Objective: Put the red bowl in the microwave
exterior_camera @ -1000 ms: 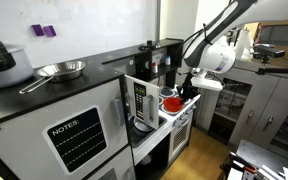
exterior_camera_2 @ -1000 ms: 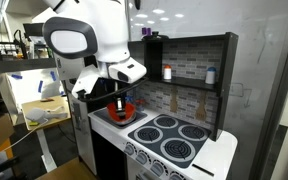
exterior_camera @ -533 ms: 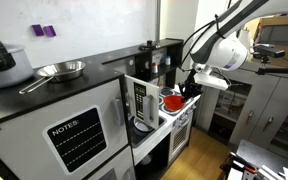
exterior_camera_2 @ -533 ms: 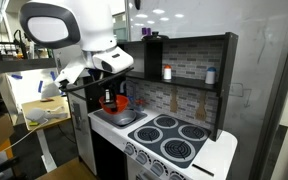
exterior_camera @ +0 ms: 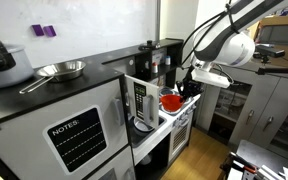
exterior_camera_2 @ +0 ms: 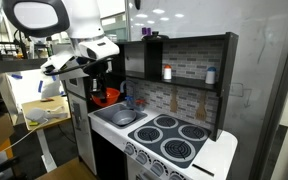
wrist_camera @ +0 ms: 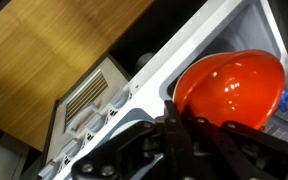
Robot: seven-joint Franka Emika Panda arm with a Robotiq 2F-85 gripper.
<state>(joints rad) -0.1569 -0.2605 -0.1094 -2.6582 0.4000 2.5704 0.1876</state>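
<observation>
The red bowl (exterior_camera: 171, 100) now hangs closer to the microwave (exterior_camera: 139, 101) than it did a moment ago. It is in the air just beside the open white door, so I'd say only the move inside is left. The claw (wrist_camera: 184, 126) is clamped tight on the bowl's rim and touches nothing else that I can see.

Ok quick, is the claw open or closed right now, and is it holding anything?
Claw: closed, holding the red bowl.
</observation>
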